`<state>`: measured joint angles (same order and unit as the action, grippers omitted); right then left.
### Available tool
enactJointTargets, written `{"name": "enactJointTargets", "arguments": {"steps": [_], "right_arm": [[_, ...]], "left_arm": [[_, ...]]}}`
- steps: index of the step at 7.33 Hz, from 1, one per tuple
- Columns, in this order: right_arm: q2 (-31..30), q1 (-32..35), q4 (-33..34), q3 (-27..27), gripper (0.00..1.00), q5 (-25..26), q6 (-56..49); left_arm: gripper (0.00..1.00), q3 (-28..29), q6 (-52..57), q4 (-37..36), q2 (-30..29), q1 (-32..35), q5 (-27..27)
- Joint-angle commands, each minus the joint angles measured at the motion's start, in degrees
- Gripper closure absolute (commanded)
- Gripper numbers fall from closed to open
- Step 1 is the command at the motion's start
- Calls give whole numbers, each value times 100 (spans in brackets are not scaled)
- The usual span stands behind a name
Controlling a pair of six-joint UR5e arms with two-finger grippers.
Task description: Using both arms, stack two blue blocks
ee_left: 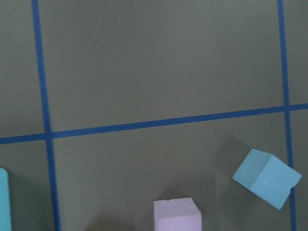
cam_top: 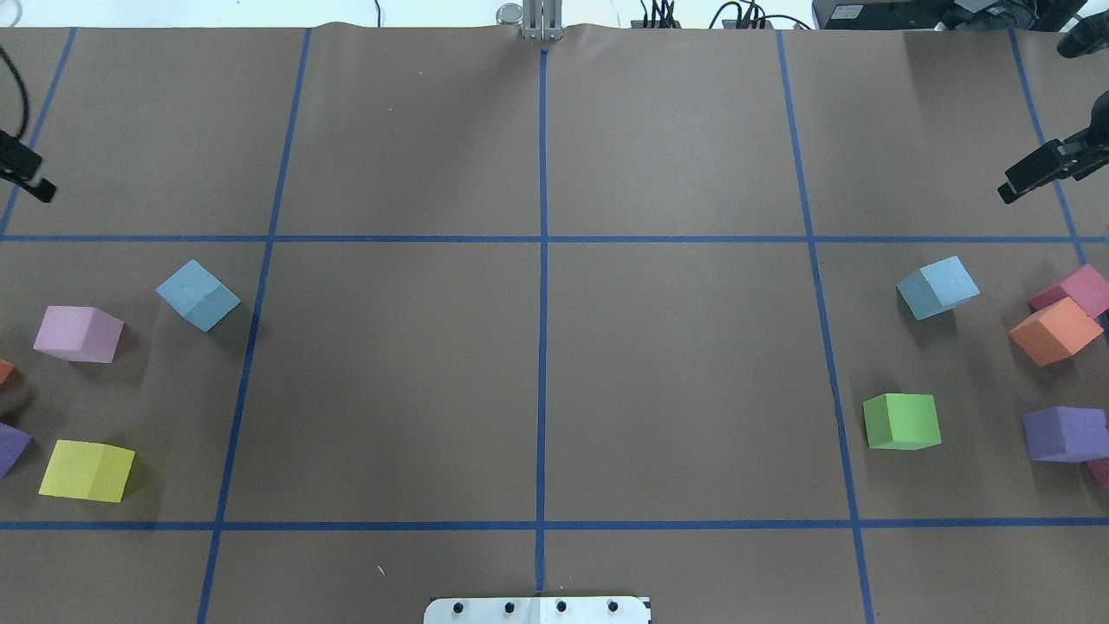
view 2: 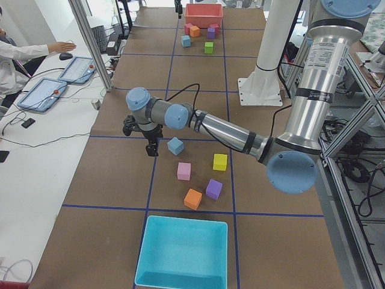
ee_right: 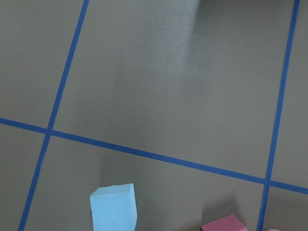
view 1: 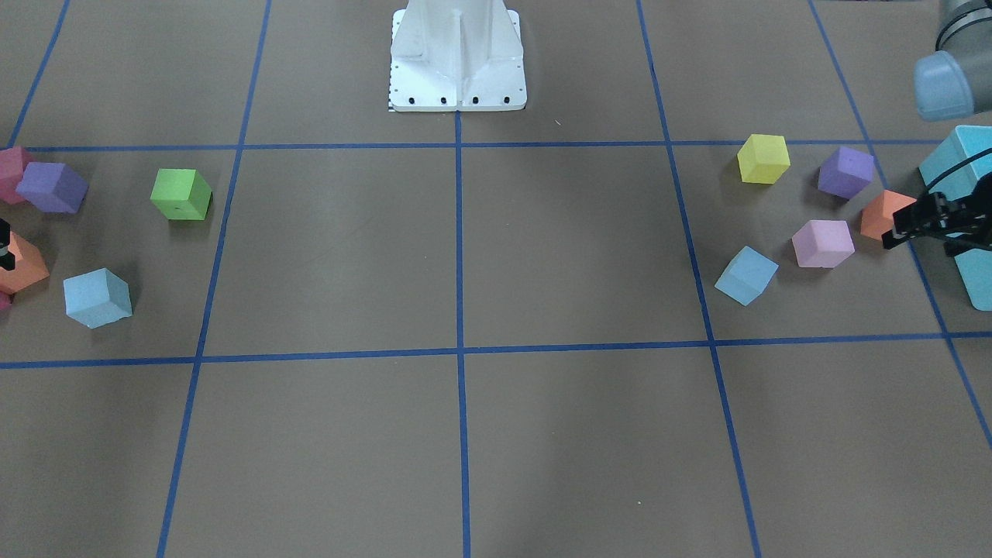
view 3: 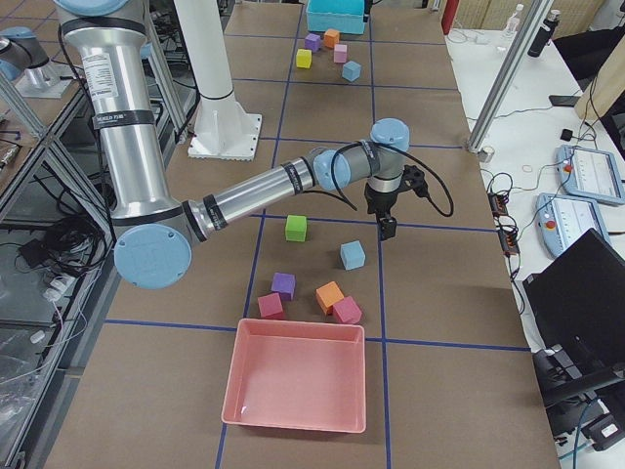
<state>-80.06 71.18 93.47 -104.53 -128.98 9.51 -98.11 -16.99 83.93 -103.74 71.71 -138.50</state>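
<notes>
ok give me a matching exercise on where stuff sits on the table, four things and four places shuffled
Things:
1. blue blocks
2. green cube
3. yellow cube
4. white pedestal

Places:
a. robot's left side only
b. centre, at the robot's edge of the table
c. one on each side
d. robot's right side only

Pairs: 1-c, 2-d, 3-a, 4-b
</notes>
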Motion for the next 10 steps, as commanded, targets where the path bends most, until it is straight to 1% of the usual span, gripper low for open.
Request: {"name": "enactJointTargets", "arguments": {"steps": [1,2,3,5,6,7,8,9,10], "right_arm": [[-53,-70,4,38,0,-4,59],[-45,-70,13,91,0,-13,59],[-19,-183,4,82,0,-13,59],[-71,-245,4,292,0,-13,51],[-115,-289,-118,389,0,-48,51],[-132,-402,-528,677,0,-39,94],[-141,-543,-1036,915,0,-39,547],[-150,-710,-1407,987,0,-30,960],[-220,-807,-1463,1014,0,-13,999]], "left_arm": [[2,46,-847,646,-252,-927,287],[3,90,-911,947,-287,-1305,758],[3,178,-833,985,-314,-1448,841],[3,196,-815,1072,-314,-1528,860],[3,274,-823,1273,-297,-1564,886],[3,310,-806,1432,-296,-1634,1251],[3,371,-727,1442,-305,-1721,1394],[3,372,-474,1433,-288,-1722,1396],[3,389,-280,1425,-279,-1731,1396]]}}
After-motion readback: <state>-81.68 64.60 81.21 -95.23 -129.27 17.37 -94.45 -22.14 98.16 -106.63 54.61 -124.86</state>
